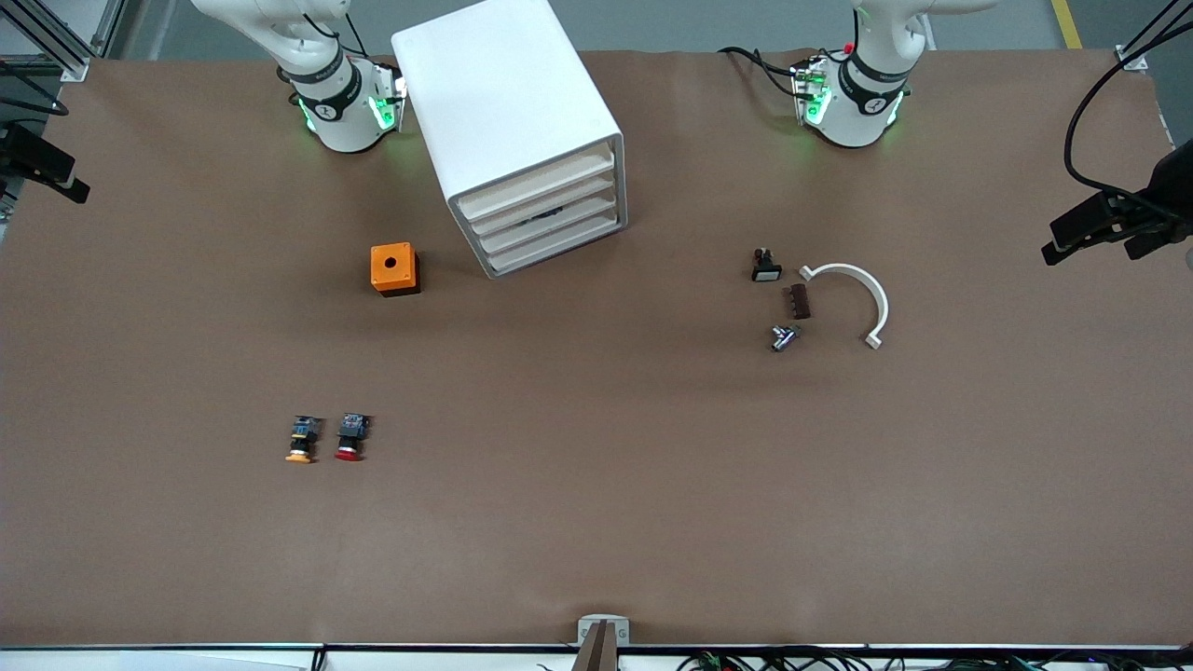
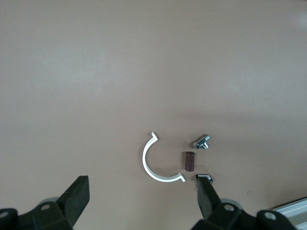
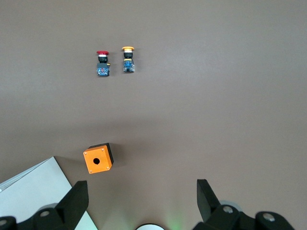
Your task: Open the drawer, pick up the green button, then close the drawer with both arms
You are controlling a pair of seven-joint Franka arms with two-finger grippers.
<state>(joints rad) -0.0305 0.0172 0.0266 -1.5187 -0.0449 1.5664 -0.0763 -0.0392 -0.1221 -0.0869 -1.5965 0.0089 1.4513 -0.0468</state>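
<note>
The white drawer cabinet (image 1: pixel 508 112) stands between the two arm bases, and its four drawers (image 1: pixel 550 216) are all shut. Its corner also shows in the left wrist view (image 2: pixel 293 209) and in the right wrist view (image 3: pixel 26 191). The green-capped button is hidden. Both grippers show in the front view. My left gripper (image 2: pixel 142 181) is open and empty, high over the small parts at the left arm's end. My right gripper (image 3: pixel 141 184) is open and empty, high over the table beside the orange box (image 3: pixel 98 158).
The orange box (image 1: pixel 394 269) sits beside the cabinet. An orange-capped button (image 1: pixel 299 440) and a red-capped button (image 1: pixel 350 436) lie nearer the front camera. A white half-ring clamp (image 1: pixel 862 298), brown block (image 1: pixel 800 301), black switch (image 1: pixel 765 267) and metal part (image 1: pixel 785 336) lie at the left arm's end.
</note>
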